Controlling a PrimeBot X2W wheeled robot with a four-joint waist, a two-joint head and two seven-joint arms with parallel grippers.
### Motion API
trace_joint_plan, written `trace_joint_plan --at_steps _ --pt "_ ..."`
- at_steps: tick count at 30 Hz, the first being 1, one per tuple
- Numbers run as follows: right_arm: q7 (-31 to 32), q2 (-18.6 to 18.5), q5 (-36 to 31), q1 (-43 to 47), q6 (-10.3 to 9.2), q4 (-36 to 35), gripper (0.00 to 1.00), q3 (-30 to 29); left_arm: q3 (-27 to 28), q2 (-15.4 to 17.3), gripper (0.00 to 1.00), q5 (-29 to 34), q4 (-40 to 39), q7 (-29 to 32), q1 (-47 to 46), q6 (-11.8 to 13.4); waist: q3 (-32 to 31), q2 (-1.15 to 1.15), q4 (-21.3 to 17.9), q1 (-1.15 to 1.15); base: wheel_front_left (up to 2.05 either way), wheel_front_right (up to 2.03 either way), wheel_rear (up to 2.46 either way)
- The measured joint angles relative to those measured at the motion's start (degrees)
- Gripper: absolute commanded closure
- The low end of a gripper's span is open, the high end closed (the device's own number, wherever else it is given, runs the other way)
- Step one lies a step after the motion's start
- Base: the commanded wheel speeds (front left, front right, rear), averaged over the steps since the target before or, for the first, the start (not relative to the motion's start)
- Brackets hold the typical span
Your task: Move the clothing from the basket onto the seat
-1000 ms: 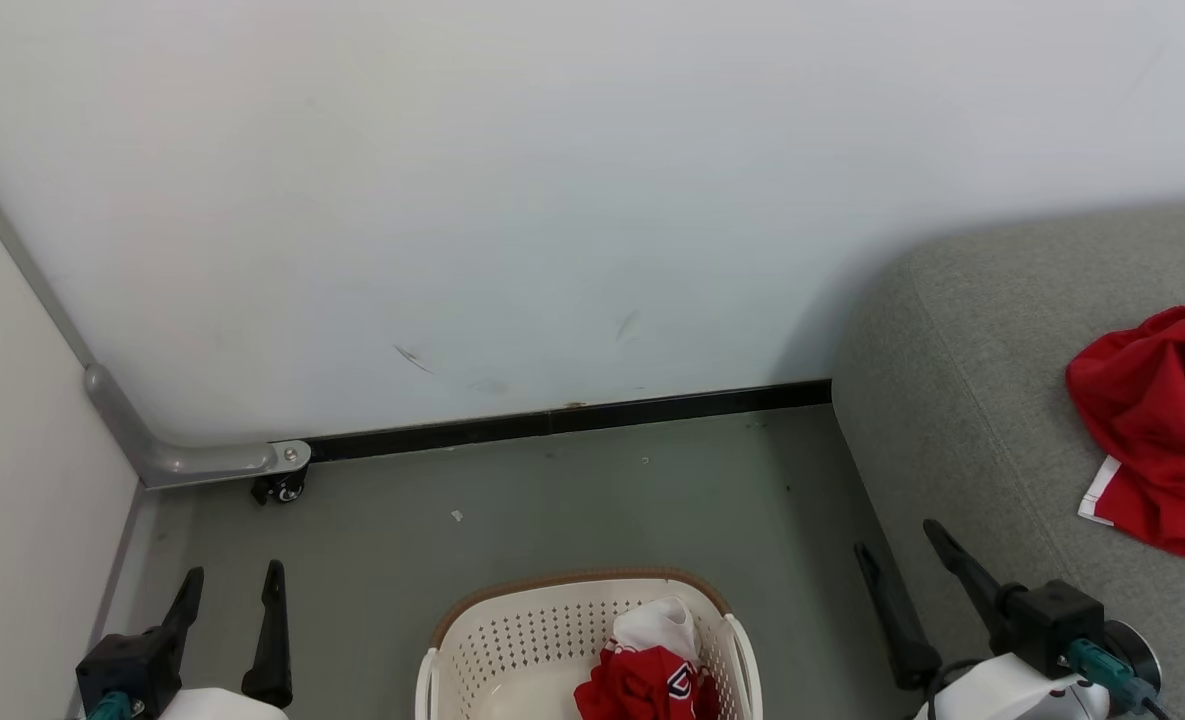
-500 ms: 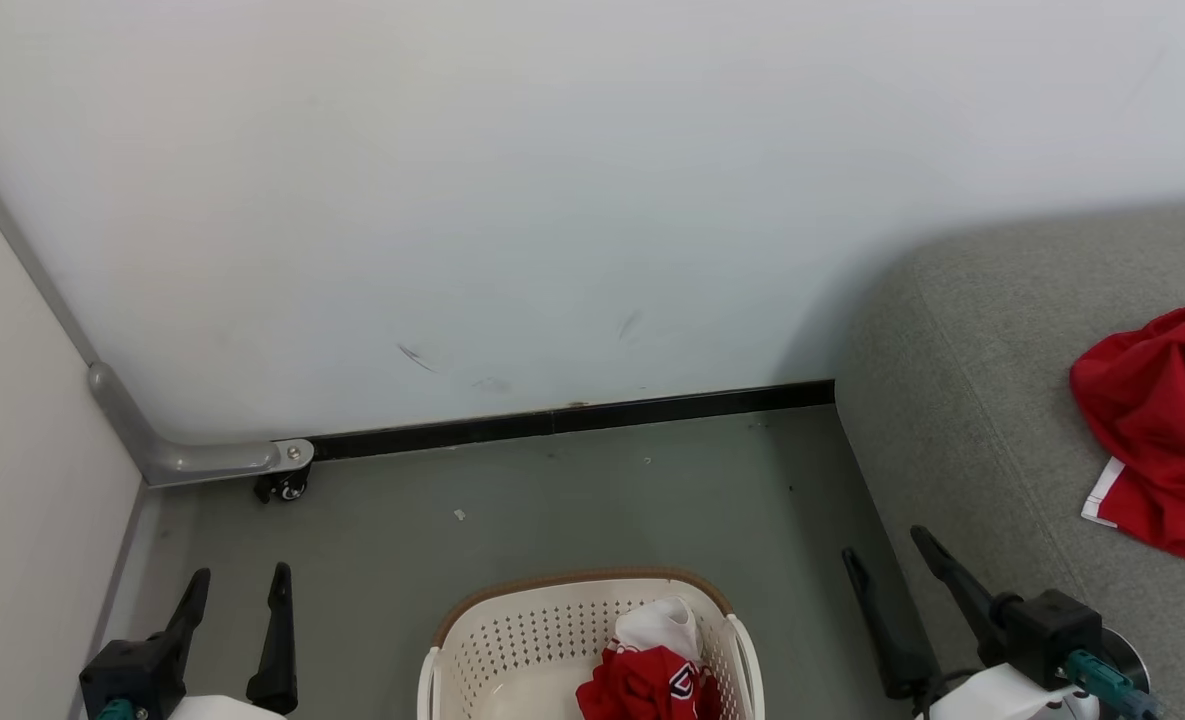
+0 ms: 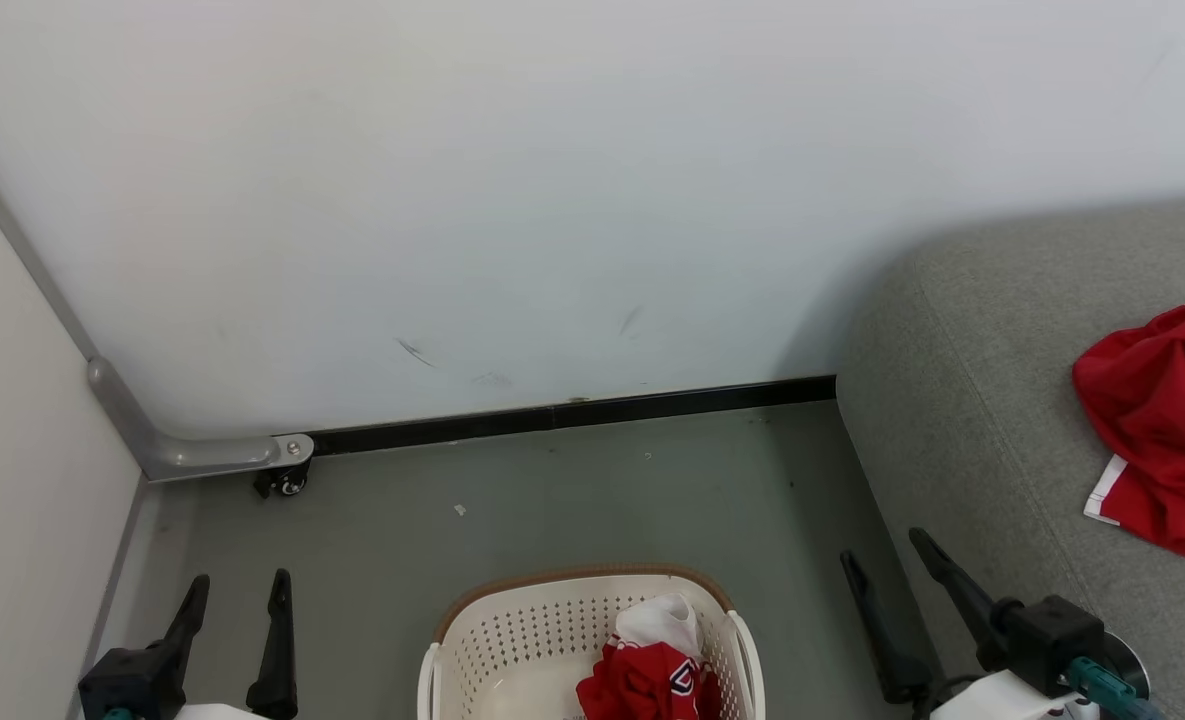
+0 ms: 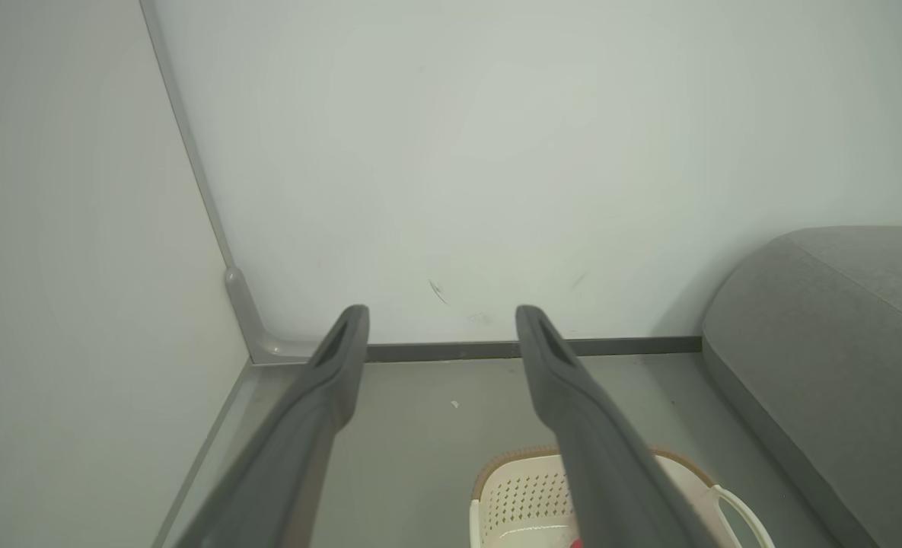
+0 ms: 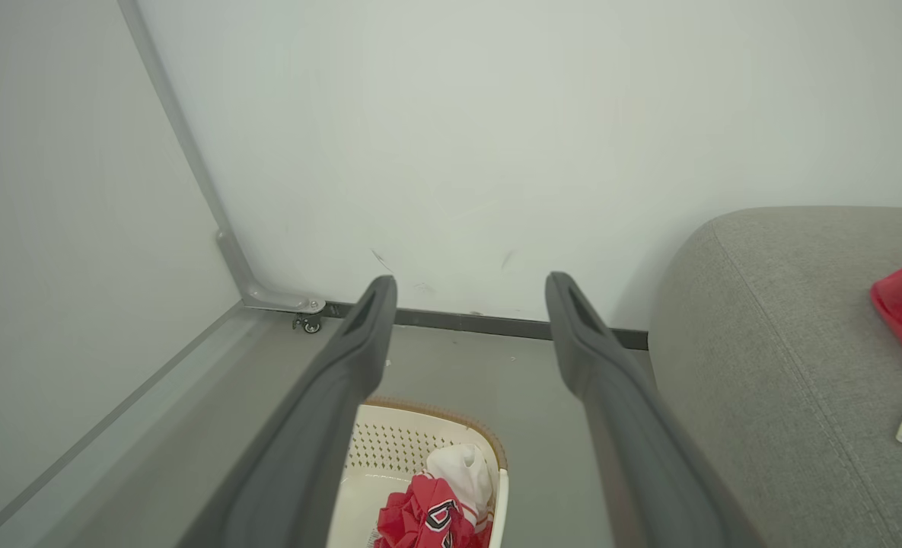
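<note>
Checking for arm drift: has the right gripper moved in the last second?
Yes, slightly: the right gripper has shifted left and down the head view, away from the sofa and toward the basket.

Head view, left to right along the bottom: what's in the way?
left gripper → basket → right gripper → red jersey

The left gripper [image 4: 443, 318] holds its dark fingers [image 4: 329, 380] wide apart with nothing between them, pointing at the white wall [image 4: 496, 152]. Below them the cream basket [image 4: 523, 498] sits on the grey floor [image 4: 412, 464] (partly hidden behind one finger), with the grey sofa [image 4: 823, 342] at the view's right.
</note>
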Motion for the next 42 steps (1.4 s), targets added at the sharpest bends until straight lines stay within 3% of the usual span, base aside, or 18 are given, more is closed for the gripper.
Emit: trace_joint_plan --at_steps 23,42 --pt "0.1 0.0 0.3 0.5 0.0 -3.2 0.0 -1.9 -3.4 1.2 0.0 1.4 -0.3 3.2 -1.4 -0.8 3.5 0.0 -0.2 0.0 0.0 0.0 0.0" --pt "0.4 0.1 -3.2 -3.1 0.0 -9.3 0.0 -7.2 -13.7 -5.8 0.0 4.0 5.8 10.5 -15.9 -7.1 11.1 0.0 -1.9 0.0 0.0 0.0 0.0"
